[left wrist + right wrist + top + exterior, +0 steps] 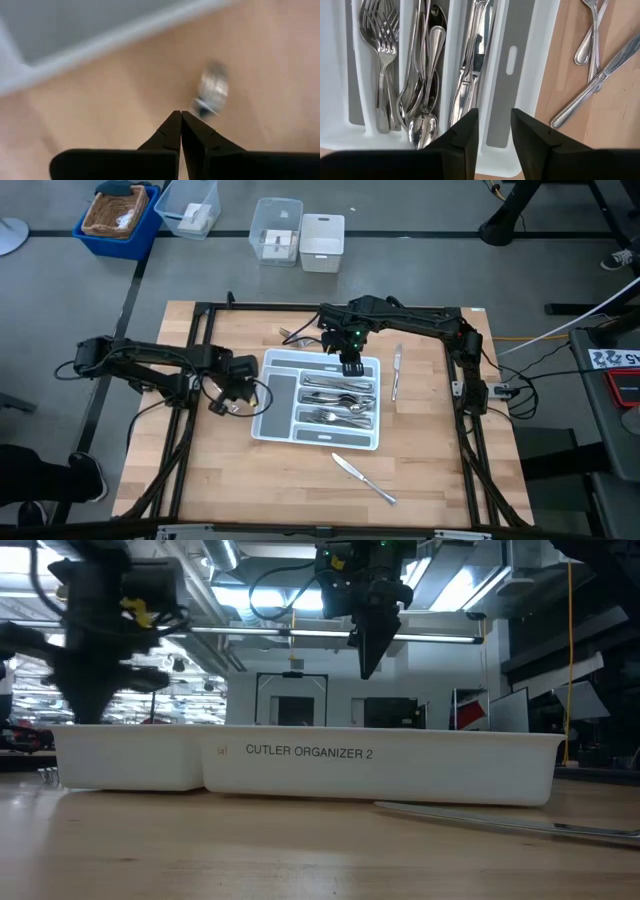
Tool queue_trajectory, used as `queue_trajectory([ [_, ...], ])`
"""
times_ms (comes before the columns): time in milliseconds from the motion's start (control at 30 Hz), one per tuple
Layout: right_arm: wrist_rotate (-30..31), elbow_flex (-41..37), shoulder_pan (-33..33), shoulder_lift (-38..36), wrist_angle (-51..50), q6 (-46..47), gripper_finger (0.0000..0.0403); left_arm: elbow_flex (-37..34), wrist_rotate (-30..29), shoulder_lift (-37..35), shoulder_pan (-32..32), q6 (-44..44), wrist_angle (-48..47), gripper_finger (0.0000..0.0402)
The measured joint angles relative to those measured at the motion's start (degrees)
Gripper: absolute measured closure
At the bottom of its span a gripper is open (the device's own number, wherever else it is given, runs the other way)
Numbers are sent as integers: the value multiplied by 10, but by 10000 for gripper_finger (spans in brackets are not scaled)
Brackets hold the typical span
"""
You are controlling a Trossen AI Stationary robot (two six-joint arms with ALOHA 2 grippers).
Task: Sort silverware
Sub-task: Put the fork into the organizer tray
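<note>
The white tray point(270, 425) lies mid-table, with forks point(380, 65), spoons point(425, 75) and knives point(472, 65) of the silverware in its compartments. Loose pieces lie on the wood: a knife point(363, 478) near the front, a piece point(396, 372) to the tray's right, and more point(295, 335) beyond the tray's far left corner. My right gripper point(495, 120) hangs open above the tray's far end point(350, 367), with nothing between its fingers. My left gripper point(180, 116) is shut, pointing down, just left of the tray point(222, 406). A blurred shiny piece point(212, 92) shows on the wood just past its tips.
Black frame rails point(195, 360) run along both sides of the table. Bare wood lies at the front left point(230, 480). On the floor beyond the far edge stand a blue bin point(120, 215) and clear boxes point(280, 230).
</note>
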Motion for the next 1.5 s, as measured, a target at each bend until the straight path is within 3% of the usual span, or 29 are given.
queue_trajectory([
  [133,0,0,0,0,0,0,288,0,16,0,-2,-9,-64,401],
  [300,0,0,0,0,0,0,288,0,15,2,-2,-16,-53,390],
  [467,0,0,0,0,0,1,288,0,9,11,-2,-44,-43,346],
  [667,0,0,0,1,0,2,288,0,15,36,-2,-18,-45,298],
  [833,0,0,0,1,0,2,288,0,16,66,-2,47,-42,293],
  [1200,0,0,0,1,0,2,288,0,17,147,-2,52,13,293],
  [1500,0,0,0,1,0,1,288,2,25,180,-3,83,-2,293],
])
